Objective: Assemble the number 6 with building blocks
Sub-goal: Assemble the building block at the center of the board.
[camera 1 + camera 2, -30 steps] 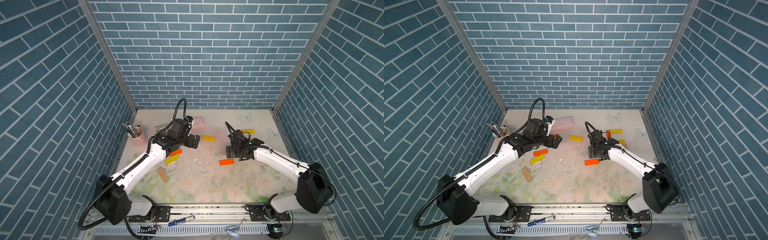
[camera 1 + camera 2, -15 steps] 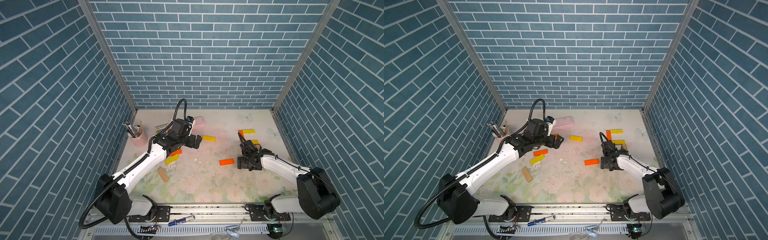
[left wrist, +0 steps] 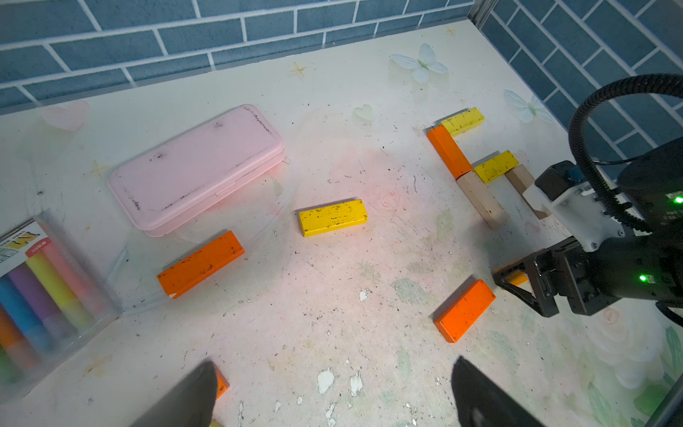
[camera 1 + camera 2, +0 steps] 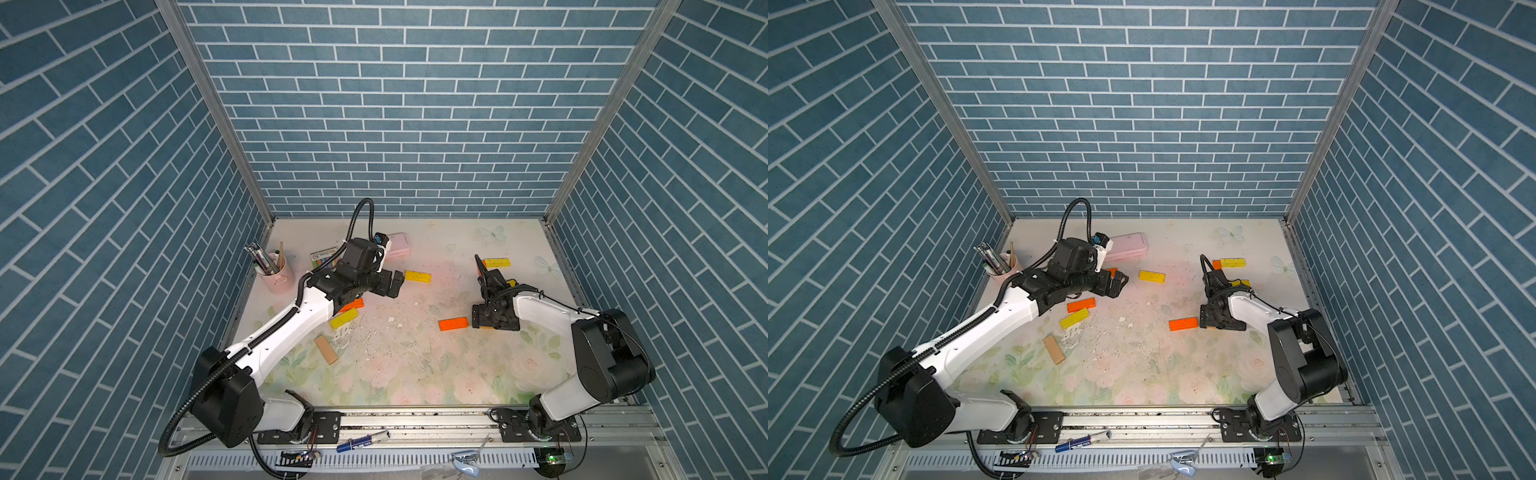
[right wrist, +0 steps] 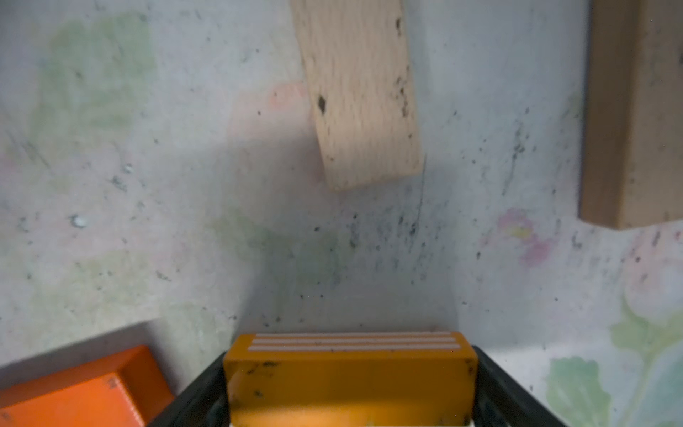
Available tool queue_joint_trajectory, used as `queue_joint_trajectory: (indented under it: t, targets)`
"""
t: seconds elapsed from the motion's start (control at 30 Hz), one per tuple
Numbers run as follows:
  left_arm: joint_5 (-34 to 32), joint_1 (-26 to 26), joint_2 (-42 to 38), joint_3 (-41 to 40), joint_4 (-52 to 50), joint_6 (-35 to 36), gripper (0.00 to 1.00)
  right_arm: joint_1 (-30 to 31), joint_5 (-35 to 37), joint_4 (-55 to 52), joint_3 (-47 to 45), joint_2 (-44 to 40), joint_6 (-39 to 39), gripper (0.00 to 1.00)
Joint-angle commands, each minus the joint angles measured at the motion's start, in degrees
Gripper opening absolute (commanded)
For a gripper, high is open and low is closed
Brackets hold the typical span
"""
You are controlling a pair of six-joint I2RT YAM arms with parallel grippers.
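Note:
The building blocks lie scattered on the floral table. A partial figure stands at the back right: a yellow block, an orange block, a tan block, a second yellow block and another tan block. My right gripper hangs low just in front of them, shut lengthwise on an orange-yellow block. A loose orange block lies right beside it. My left gripper hovers open and empty near a yellow block.
More loose blocks lie under the left arm: orange, yellow and tan. A pink case, a chalk pack and a pink pen cup stand at the back left. Brick walls close three sides.
My right gripper has carried the orange-yellow block rightward and toward the front, beside the loose orange block, and lower. The left arm has stayed put.

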Motion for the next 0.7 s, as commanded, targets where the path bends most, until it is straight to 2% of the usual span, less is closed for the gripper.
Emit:
queue_joint_trajectory:
  t: [0.0,0.17,0.33,0.43,0.5,0.67]
  targets:
    - [0.0,0.3,0.3,-0.9,0.8,0.2,0.99,-1.1,-0.4,-1.4,1.2,1.5,-1.1,0.98]
    - [-0.2,0.3,-0.1,-1.0,0.9,0.2,0.99,-1.2,1.8,-4.0,3.9,0.6,-1.7,0.98]
    - [-0.4,0.3,-0.3,-0.9,0.7,0.2,0.99,-1.2,3.6,-7.4,5.4,-6.0,1.1,0.98]
    - [-0.4,0.3,-0.3,-0.8,0.3,0.2,0.99,-0.6,4.1,-8.6,4.6,-9.6,7.4,0.93]
    - [-0.4,0.3,-0.4,-0.6,0.1,0.1,0.99,0.6,4.2,-9.1,3.6,-11.1,12.6,0.93]
    - [0.5,0.3,-0.6,-0.5,0.0,-0.4,0.99,8.1,6.0,-9.6,2.6,-9.8,25.2,0.93]
